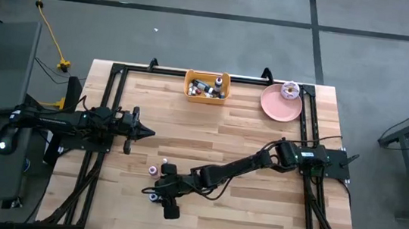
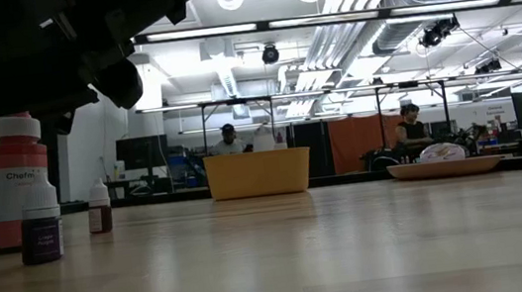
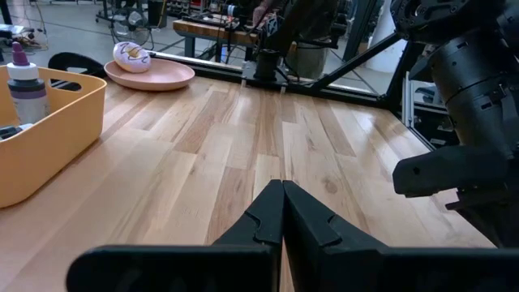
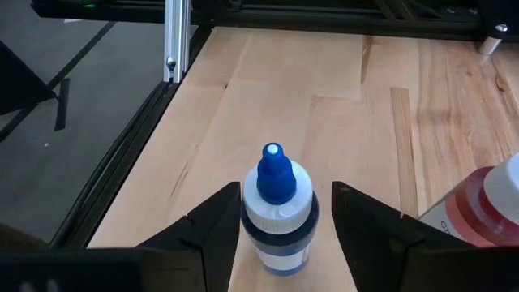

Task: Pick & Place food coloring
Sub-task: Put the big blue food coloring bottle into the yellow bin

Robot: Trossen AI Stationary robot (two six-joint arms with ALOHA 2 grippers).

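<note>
Yellow bin [image 1: 207,85] at the table's far edge, holding several food coloring bottles [image 1: 208,90]; one purple-labelled bottle [image 3: 26,83] stands upright inside. Pink plate [image 1: 280,105] with a donut [image 1: 290,89] near the far right corner. Right gripper [image 4: 280,212] near the front edge, left of centre, fingers spread either side of a blue-capped bottle [image 4: 276,209], not clamped. Red bottle [image 4: 483,205] just beside it. Left gripper [image 3: 282,212] pinched closed, empty, by the left edge. Wood-plank table [image 1: 255,211]; two people [image 2: 228,139] in the workshop behind.

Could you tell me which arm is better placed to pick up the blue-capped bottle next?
The right. Its gripper is open with the blue-capped bottle standing between the fingers. The left gripper waits shut near the table's left edge, away from it.
</note>
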